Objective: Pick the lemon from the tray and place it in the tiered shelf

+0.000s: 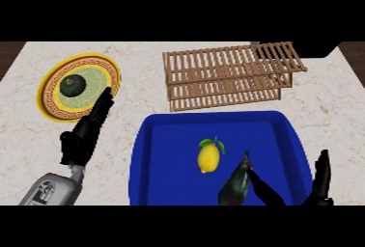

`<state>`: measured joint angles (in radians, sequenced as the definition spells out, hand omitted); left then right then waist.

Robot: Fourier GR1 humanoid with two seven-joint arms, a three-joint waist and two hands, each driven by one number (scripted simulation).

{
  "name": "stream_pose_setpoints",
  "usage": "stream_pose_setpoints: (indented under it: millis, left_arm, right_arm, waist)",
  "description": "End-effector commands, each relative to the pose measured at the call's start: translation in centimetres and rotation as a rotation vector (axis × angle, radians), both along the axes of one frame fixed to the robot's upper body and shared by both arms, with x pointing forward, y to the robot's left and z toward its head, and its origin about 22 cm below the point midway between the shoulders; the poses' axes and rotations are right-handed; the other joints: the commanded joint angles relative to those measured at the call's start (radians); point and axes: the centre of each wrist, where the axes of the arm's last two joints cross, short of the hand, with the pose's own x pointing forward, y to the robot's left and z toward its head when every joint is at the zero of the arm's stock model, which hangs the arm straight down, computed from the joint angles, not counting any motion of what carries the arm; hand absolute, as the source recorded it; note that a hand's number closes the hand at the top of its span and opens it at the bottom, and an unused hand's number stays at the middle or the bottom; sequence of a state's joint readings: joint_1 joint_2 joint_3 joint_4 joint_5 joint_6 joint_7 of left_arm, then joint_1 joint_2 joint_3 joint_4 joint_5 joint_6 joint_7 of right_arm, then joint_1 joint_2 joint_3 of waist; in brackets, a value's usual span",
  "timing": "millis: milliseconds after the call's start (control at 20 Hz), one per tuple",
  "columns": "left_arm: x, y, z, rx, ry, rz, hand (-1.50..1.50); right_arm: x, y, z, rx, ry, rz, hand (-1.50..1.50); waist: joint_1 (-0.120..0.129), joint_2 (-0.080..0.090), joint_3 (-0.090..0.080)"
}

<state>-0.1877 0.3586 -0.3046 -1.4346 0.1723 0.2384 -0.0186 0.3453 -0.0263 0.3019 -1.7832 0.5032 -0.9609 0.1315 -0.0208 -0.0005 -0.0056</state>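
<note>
A yellow lemon (208,157) with a green leaf lies near the middle of the blue tray (167,144). Behind the tray stands the wooden tiered shelf (228,75), its slatted levels bare. My right hand (251,185) is over the tray's near right part, fingers upright and close together by the tray's right rim, its thumb stretched left over the tray. The thumb's tip is just right of and below the lemon, not touching it. Left of the tray, my left hand (85,135) rests open on the counter, fingers pointing up.
A yellow patterned plate (53,91) at the back left carries a dark green avocado (73,86). My left fingertips reach the plate's lower right rim. A dark object (321,48) sits at the far right corner behind the shelf.
</note>
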Motion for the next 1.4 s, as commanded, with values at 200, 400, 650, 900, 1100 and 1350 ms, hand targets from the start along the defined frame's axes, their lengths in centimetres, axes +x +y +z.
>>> stream_pose_setpoints:
  millis: [200,400,650,900,1100,1350]
  left_arm:
    - [0.8,-0.4,0.3,0.001,-0.002,-0.017,0.00]
    - [0.9,-0.8,0.2,0.009,-0.010,-0.032,0.00]
    - [0.9,-1.8,0.2,0.009,-0.015,-0.040,0.00]
    - [1.5,-1.9,1.0,-0.007,-0.003,-0.041,0.00]
    - [0.7,-1.4,0.3,-0.006,-0.002,-0.035,0.00]
    - [1.8,-1.5,1.3,0.007,-0.003,-0.035,0.00]
  right_arm:
    - [-0.9,2.5,2.8,-0.048,0.234,0.052,-1.50]
    - [-0.6,2.8,3.8,-0.128,0.450,0.124,-1.50]
    - [-0.4,4.9,5.7,-0.213,0.710,0.158,-1.50]
    - [1.5,6.8,11.0,-0.281,0.798,0.108,-1.50]
    - [2.3,9.4,12.0,-0.290,0.823,0.117,-1.50]
    - [3.3,10.0,12.2,-0.310,0.801,0.132,-1.50]
  waist:
    - [0.027,0.008,-0.003]
    - [0.038,0.013,-0.006]
    - [0.044,0.008,-0.004]
    - [0.046,0.004,0.001]
    - [0.053,0.002,0.002]
    - [0.040,0.000,0.002]
